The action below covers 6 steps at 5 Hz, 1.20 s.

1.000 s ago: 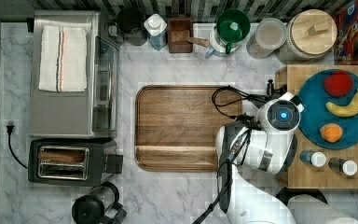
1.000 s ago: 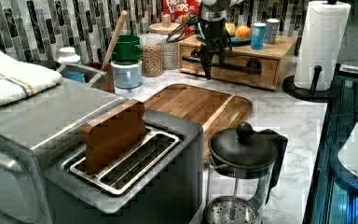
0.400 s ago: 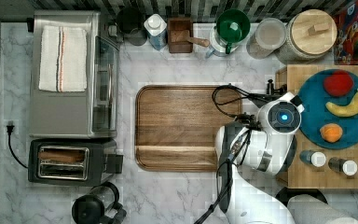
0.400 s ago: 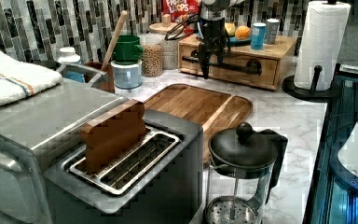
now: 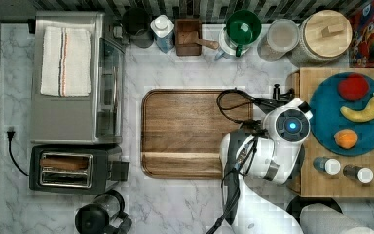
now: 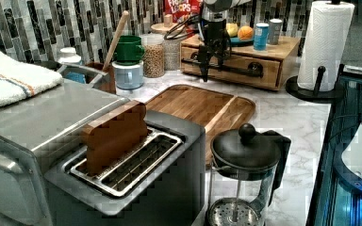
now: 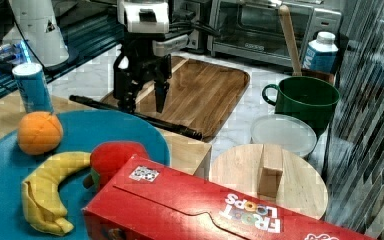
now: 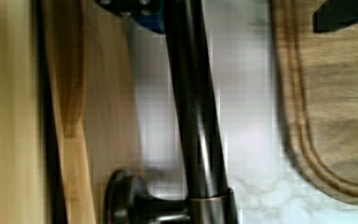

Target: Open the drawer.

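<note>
One arm: we are seeing it reaching straight down.
Gripper (image 7: 142, 102): fingers are fully open, straddling the bar handle (image 7: 135, 116).
Drawer (image 6: 231, 65): sitting at the tray's (image 5: 195, 134) 3 o'clock in the top view.

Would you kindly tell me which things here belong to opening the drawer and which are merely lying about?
Belongs to the job:
- drawer
- its black bar handle
- gripper, jaws open astride the handle

Lying about:
- wooden tray
- toaster
- green mug
- blue plate of fruit
- cereal box
</note>
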Each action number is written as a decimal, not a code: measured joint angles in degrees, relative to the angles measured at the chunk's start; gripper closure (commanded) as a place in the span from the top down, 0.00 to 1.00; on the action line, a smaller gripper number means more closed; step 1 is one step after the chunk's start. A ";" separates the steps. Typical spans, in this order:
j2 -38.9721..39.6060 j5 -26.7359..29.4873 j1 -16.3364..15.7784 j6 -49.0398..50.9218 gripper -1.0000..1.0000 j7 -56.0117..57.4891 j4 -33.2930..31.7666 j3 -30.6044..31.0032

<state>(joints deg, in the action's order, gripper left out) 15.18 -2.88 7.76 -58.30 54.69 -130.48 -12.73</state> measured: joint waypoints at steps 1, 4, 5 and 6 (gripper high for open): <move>0.01 0.01 -1.86 0.06 1.00 -3.94 -0.34 1.29; -0.52 0.49 -7.82 0.62 1.00 -6.60 -2.35 9.59; -0.62 -0.48 -9.83 1.45 1.00 -9.43 -2.35 10.84; -0.60 0.39 -9.50 1.43 1.00 -11.81 -2.24 10.21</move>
<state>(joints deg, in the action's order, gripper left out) 14.58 -2.49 -1.74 -56.88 42.89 -132.72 -2.52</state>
